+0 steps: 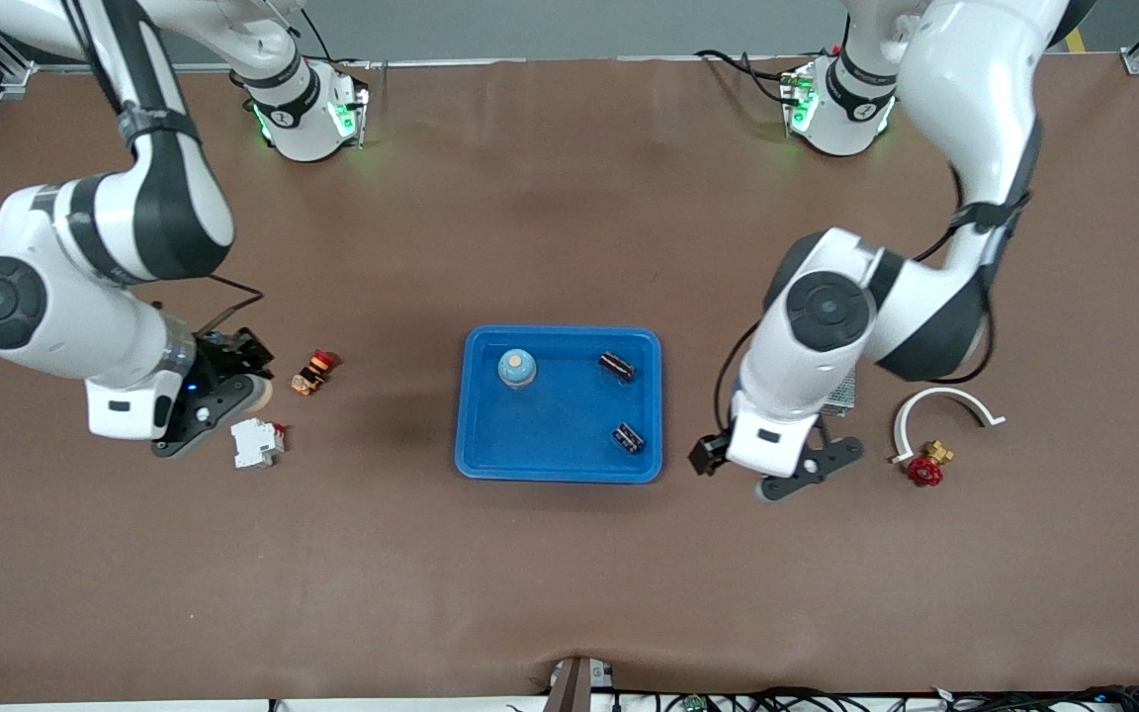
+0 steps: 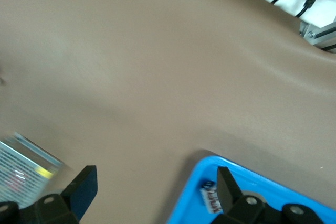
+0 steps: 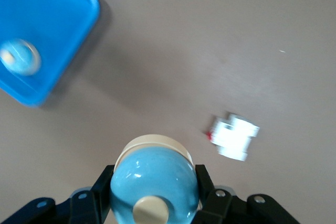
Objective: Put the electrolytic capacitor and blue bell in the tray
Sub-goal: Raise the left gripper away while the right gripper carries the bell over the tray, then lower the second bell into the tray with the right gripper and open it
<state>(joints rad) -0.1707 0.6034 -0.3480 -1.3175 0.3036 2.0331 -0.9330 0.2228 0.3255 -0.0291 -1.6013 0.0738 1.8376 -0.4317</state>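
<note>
The blue tray (image 1: 560, 435) lies mid-table and holds a blue bell (image 1: 516, 368) with a cream knob and two dark electrolytic capacitors (image 1: 616, 367) (image 1: 628, 437). My right gripper (image 1: 233, 396) is shut on a second blue bell (image 3: 155, 182) with a cream base. It holds this bell over the table toward the right arm's end, apart from the tray (image 3: 52, 19). My left gripper (image 2: 155, 190) is open and empty. It hangs over the bare table (image 1: 772, 465) beside the tray's rim (image 2: 273, 190), close to one capacitor (image 2: 211, 196).
A white circuit breaker (image 1: 257, 442) and a red-orange push button (image 1: 315, 371) lie near the right gripper. A grey mesh box (image 1: 841, 394), a white curved clamp (image 1: 945, 405) and a red valve (image 1: 925, 467) lie toward the left arm's end.
</note>
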